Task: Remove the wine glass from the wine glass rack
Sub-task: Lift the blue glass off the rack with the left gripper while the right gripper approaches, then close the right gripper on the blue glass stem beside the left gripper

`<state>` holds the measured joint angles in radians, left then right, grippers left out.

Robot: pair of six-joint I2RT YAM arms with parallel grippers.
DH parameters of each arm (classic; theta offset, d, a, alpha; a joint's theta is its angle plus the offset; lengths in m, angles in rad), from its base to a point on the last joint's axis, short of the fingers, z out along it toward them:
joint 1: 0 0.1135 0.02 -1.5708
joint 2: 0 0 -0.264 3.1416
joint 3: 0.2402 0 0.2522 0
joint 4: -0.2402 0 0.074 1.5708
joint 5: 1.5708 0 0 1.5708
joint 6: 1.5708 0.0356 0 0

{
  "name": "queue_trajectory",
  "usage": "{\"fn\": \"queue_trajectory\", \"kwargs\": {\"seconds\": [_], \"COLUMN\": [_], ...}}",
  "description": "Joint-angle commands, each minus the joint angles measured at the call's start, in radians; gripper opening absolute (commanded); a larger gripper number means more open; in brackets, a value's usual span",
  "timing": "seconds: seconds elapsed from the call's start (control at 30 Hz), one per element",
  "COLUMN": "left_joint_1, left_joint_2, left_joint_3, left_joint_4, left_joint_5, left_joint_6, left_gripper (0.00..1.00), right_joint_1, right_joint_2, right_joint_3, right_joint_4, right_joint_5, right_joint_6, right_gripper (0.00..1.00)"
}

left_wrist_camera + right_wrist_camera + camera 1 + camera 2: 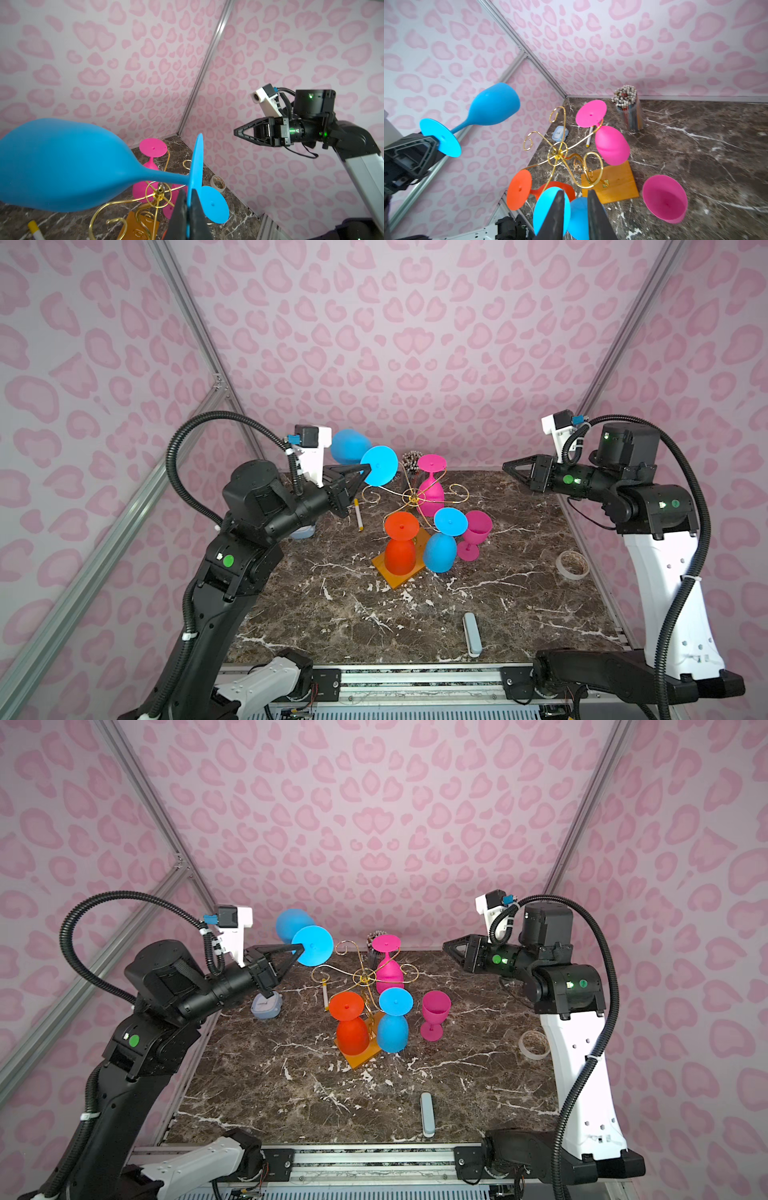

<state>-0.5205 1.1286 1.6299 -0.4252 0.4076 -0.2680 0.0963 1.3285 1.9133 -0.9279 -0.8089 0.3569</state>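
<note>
My left gripper [368, 467] [300, 947] [189, 199] is shut on the foot rim of a blue wine glass [349, 446] [293, 925] [62, 164] [494, 105]. It holds the glass on its side in the air, back-left of the wine glass rack [412, 499] [364, 977] [559, 152] and apart from it. The gold wire rack on its orange-brown base still carries, upside down, a pink glass [431, 489], an orange glass [400, 549] and a second blue glass [440, 549]. My right gripper [505, 466] [444, 946] [575, 192] hangs high at the right, open a little, with nothing between its fingers.
A pink glass [477, 531] stands upright on the marble table right of the rack. Behind the rack is a dark cup of sticks [411, 462]. A marker [358, 514] and a small blue-grey box [266, 1006] lie left, a tape roll [572, 565] right, a grey case [471, 634] in front.
</note>
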Motion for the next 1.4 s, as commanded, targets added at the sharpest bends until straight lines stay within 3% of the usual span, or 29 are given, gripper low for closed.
{"fn": "queue_trajectory", "kwargs": {"seconds": [0.0,0.27,0.67,0.93,1.37], "left_joint_1": [-0.084,-0.272,-0.412,-0.473,-0.507], "left_joint_2": [0.062,0.161,0.257,0.314,0.337], "left_joint_3": [0.063,0.070,0.070,0.080,0.072], "left_joint_4": [0.073,0.108,0.124,0.131,0.142], "left_joint_5": [0.009,-0.071,-0.182,-0.232,-0.282], "left_joint_6": [0.230,0.567,0.889,0.966,1.019], "left_gripper": [0.04,0.04,0.04,0.04,0.04], "right_joint_1": [0.000,0.000,0.039,0.095,0.097], "right_joint_2": [0.001,-0.047,-0.110,-0.114,-0.113], "right_joint_3": [0.014,-0.061,-0.186,-0.216,-0.249], "right_joint_4": [0.095,0.196,0.204,0.181,0.121], "right_joint_5": [-0.107,-0.213,-0.231,-0.193,-0.143], "right_joint_6": [0.084,0.171,0.170,0.140,0.090], "right_gripper": [0.23,0.28,0.31,0.31,0.31]}}
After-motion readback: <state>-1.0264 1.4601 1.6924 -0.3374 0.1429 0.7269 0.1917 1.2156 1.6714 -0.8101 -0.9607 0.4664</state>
